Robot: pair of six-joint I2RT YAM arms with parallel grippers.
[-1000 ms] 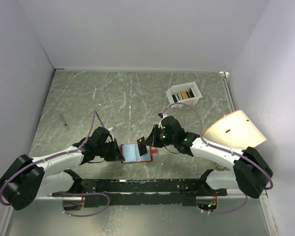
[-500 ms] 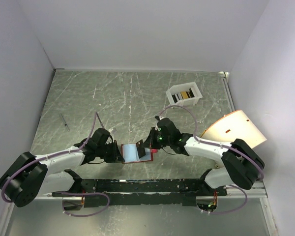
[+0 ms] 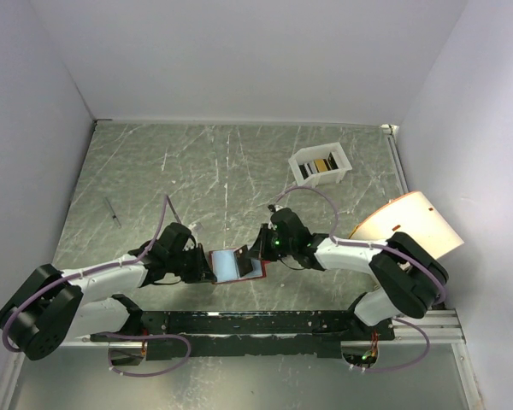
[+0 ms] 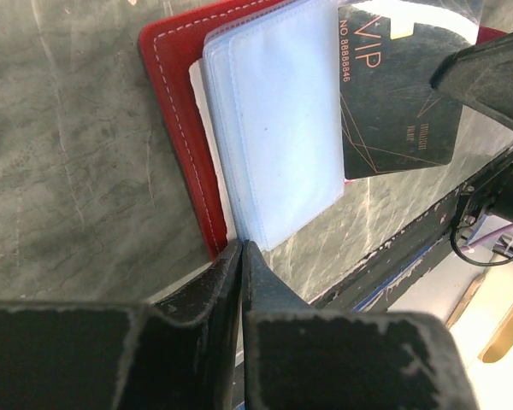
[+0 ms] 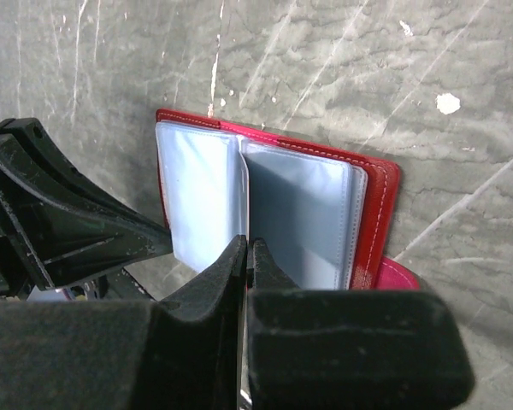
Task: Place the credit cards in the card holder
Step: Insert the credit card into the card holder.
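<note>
The card holder [image 3: 236,264] lies open on the table between the arms, a red wallet [image 4: 181,128] with pale blue-grey pockets [image 5: 299,213]. My right gripper [image 3: 258,248] is shut on a dark credit card [image 4: 398,94] printed "VIP", held over the wallet's right half. In the right wrist view that card is edge-on between the jaws [image 5: 249,248]. At the wallet's left edge my left gripper [image 4: 242,245] is pinched shut on the edge of a pocket leaf. More credit cards stand in the white box [image 3: 321,164] at the far right.
A thin dark pen-like stick [image 3: 111,211] lies at the left of the table. A pale tan curved sheet [image 3: 408,224] leans at the right wall. The black rail [image 3: 239,323] carrying the arm bases runs along the near edge. The wallet's pink snap tab [image 5: 399,278] sticks out on its right.
My right gripper has come down with the dark card, over the open wallet, and its arm has drawn in. The left gripper stays at the wallet's left edge.
</note>
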